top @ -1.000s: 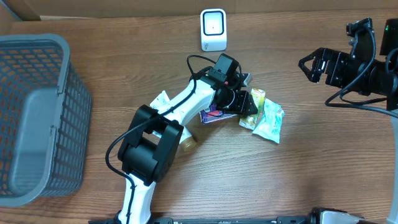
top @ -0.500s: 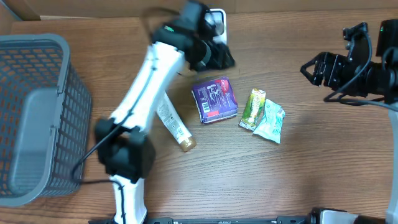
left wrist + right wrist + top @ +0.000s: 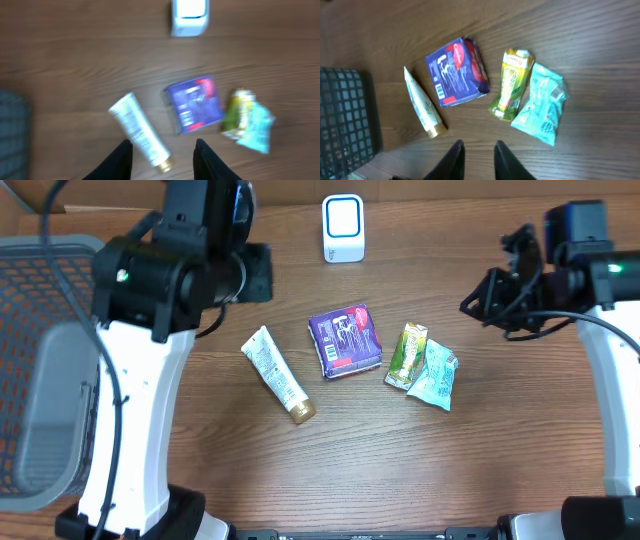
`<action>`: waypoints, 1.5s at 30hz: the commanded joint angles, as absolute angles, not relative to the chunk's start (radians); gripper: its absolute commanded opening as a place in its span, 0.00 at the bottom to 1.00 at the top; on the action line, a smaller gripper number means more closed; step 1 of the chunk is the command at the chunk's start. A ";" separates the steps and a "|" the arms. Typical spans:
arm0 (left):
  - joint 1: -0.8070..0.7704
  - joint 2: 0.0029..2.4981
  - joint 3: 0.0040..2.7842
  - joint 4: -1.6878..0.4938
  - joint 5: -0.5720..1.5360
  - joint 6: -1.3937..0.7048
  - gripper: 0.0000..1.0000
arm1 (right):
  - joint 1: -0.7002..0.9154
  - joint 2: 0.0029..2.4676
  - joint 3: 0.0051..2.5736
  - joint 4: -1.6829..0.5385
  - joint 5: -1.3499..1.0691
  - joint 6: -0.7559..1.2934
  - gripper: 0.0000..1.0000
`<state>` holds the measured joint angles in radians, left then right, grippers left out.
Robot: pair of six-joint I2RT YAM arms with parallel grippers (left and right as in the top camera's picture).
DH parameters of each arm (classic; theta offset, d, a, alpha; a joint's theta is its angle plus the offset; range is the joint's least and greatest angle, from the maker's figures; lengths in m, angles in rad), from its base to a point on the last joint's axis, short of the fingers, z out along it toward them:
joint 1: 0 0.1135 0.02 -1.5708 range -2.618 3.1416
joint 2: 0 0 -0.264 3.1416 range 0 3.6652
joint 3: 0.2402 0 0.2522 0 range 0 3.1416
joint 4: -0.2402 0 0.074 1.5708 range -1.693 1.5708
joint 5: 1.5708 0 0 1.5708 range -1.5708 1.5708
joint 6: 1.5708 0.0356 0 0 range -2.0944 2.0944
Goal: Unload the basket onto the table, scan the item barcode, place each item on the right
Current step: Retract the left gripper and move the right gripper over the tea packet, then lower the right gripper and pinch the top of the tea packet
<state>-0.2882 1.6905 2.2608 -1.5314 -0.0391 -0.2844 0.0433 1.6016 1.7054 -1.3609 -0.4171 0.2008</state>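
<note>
While the left gripper (image 3: 162, 142) is hanging high above the table (image 3: 400, 470) toward its left side, its fingers are standing apart with nothing between them. The purple packet (image 3: 345, 340), judged to be the item for scanning, is lying flat on the wood near the centre, free of both arms. One second ago the left arm was reaching down over that packet. Now the arm is pulling up and away toward the basket (image 3: 40, 245), having swung past the scanner (image 3: 343, 227) half a second ago. The packet is resting where it was before, well apart from the scanner. The right gripper (image 3: 478, 144) is hovering near the right edge. Its fingers, spread wide a second ago, are now drawing close, leaving a narrow gap and pinching nothing. The tube (image 3: 278, 373), the green sachet (image 3: 407, 353) and the teal packet (image 3: 435, 375) are lying where they were. Judging from this, nothing is being presented to the scanner, so the scan is probably calling for a fresh pick.
</note>
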 commanded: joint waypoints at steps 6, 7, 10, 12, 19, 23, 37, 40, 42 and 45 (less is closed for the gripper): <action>-0.295 1.668 2.259 -1.654 -0.251 -0.344 0.36 | 0.160 1.695 1.711 -1.322 -0.299 0.315 0.08; -0.295 1.670 2.259 -1.666 -0.252 -0.357 0.36 | 0.166 1.705 1.705 -1.317 -0.281 0.332 0.06; -0.294 1.672 2.258 -1.689 -0.283 -0.414 0.38 | 0.182 1.729 1.669 -1.290 -0.239 0.371 0.04; -0.294 1.672 2.257 -1.690 -0.294 -0.429 0.39 | 0.189 1.732 1.623 -1.253 -0.240 0.378 0.04; -0.279 1.672 2.238 -1.690 -0.296 -0.450 0.46 | 0.197 1.732 1.475 -1.143 -0.267 0.398 0.04; -0.266 1.672 2.204 -1.690 -0.296 -0.451 0.52 | 0.197 1.732 1.412 -1.082 -0.271 0.397 0.04; -0.233 1.672 2.111 -1.690 -0.296 -0.364 0.55 | 0.220 1.732 1.304 -0.930 -0.290 0.397 0.04; -0.233 1.672 2.087 -1.689 -0.299 -0.358 0.64 | 0.250 1.732 1.285 -0.894 -0.289 0.397 0.04; -0.233 1.672 2.067 -1.684 -0.299 -0.358 0.68 | 0.267 1.732 1.274 -0.875 -0.285 0.397 0.04; -0.234 1.674 2.014 -1.612 -0.299 -0.359 0.99 | 0.282 1.732 1.269 -0.872 -0.190 0.471 0.04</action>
